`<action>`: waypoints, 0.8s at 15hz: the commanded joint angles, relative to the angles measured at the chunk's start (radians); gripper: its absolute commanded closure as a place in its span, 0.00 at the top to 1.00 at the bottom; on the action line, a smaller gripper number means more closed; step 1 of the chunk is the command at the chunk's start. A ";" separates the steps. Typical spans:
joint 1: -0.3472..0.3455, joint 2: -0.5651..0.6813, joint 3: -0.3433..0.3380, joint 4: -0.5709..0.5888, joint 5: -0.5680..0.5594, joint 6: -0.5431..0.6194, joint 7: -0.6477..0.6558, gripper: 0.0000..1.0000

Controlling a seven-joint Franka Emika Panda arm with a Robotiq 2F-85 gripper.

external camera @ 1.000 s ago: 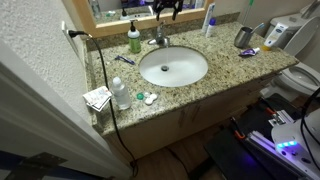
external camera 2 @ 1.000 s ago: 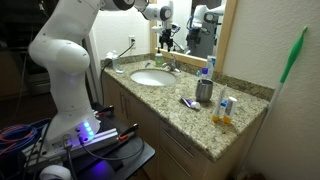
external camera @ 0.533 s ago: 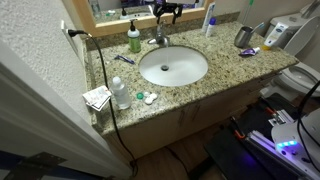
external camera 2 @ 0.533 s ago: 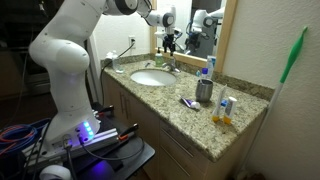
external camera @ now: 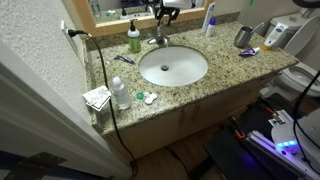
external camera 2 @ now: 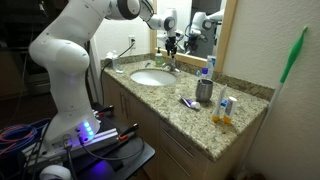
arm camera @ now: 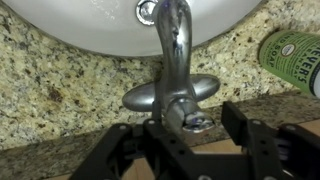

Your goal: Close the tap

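In the wrist view the jaws stood apart and gripped nothing, with one black finger (arm camera: 125, 150) at about 7 o'clock of the lever (arm camera: 195, 121) and its mate at about 4 o'clock. The lever sat in the gap between them, and neither pad seemed to touch it. The lever belonged to the tap (arm camera: 175, 70), whose chrome spout ran off toward 12 o'clock over the white basin (arm camera: 90, 25) and ended near the drain (arm camera: 147, 12). Speckled granite worktop (arm camera: 55, 90) lay on both sides of the tap's base, and a green soap bottle (arm camera: 290, 60) lay at 2 o'clock, well clear of the jaws. In both exterior views the tap (external camera: 158, 39) (external camera 2: 172, 66) stood at the back rim of the basin, just under the mirror, with the arm reaching down over it. A steel cup (external camera: 243, 37) stood far along the worktop. Whether water was running could not be made out. The step in hand looked like the final approach to the lever, before any contact. The next move would likely call for a small descent, then either closing on the lever or pressing it with one finger toward its shut position, while keeping off the spout.
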 commanded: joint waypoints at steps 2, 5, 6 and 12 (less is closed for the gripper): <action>0.000 0.031 -0.005 0.041 0.005 0.004 0.006 0.27; -0.001 0.022 0.003 0.047 0.007 -0.054 -0.010 0.05; -0.002 0.019 0.007 0.049 0.009 -0.082 -0.017 0.06; -0.006 0.045 0.019 0.131 0.004 -0.339 -0.057 0.07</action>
